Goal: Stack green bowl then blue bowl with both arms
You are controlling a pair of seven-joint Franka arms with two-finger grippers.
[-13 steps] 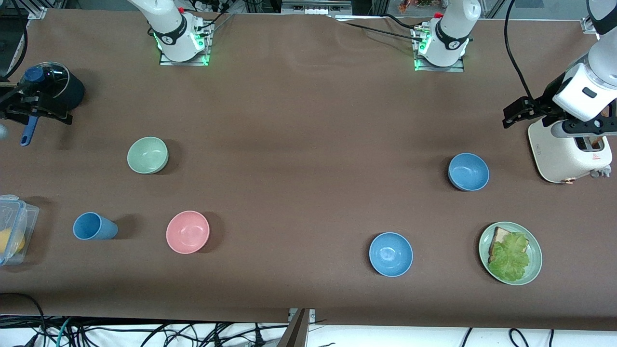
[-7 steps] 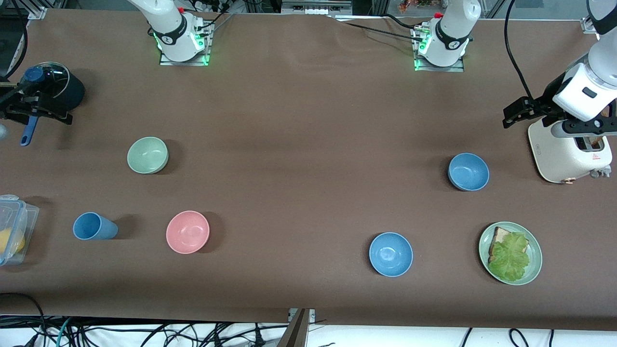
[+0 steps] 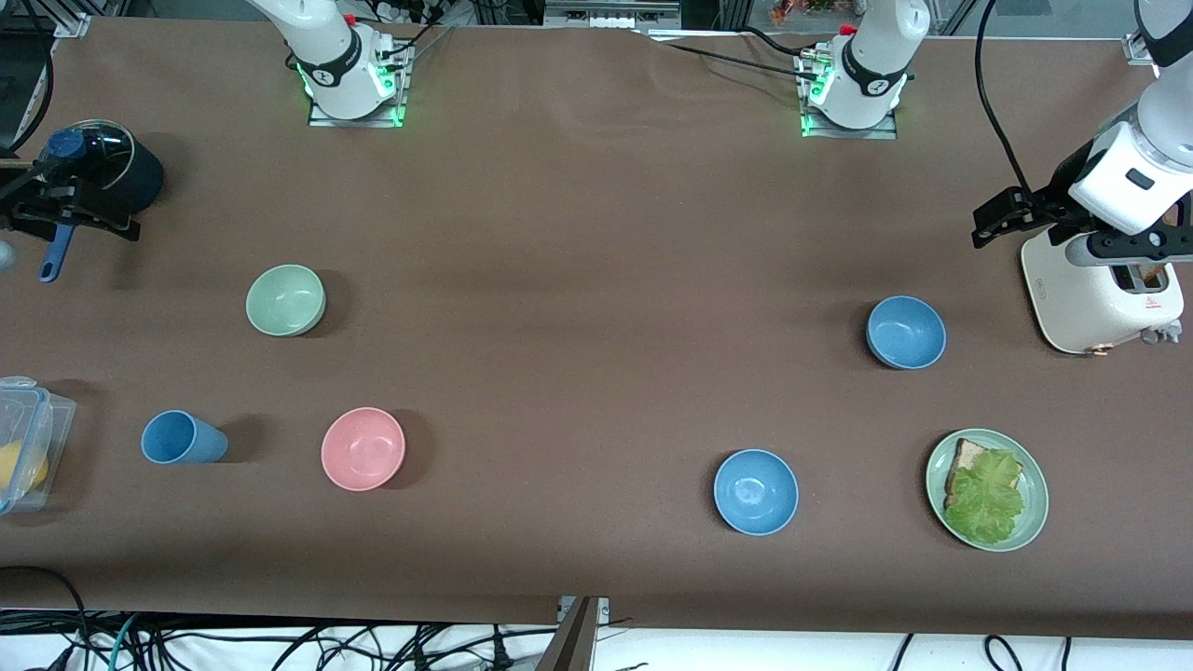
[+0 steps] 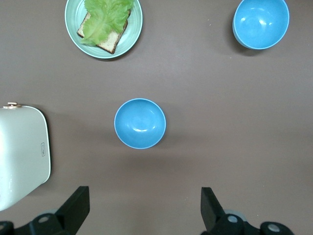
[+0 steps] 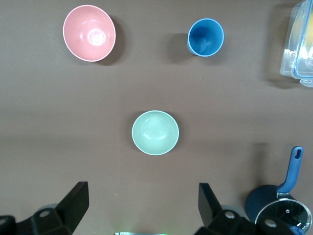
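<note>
Your left gripper (image 4: pixel 142 208) hangs high with its fingers spread wide. Your right gripper (image 5: pixel 142 208) does the same, jaws apart, holding nothing

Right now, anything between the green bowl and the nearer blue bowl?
Only the pink bowl sits near that line in the front view; the table between green bowl and blue bowl is otherwise bare.

White arms (image 3: pixel 881 56), black joint rings

Several things run off the picture edges

In the front view we see only part of the plastic box (image 3: pixel 26 445), and the right wrist view clips it too. The toaster (image 4: pixel 19 156) and the pot (image 5: pixel 279 208) are also cut off, and the lettuce (image 3: pixel 986 496) hides most of the bread (image 3: pixel 965 458).
</note>
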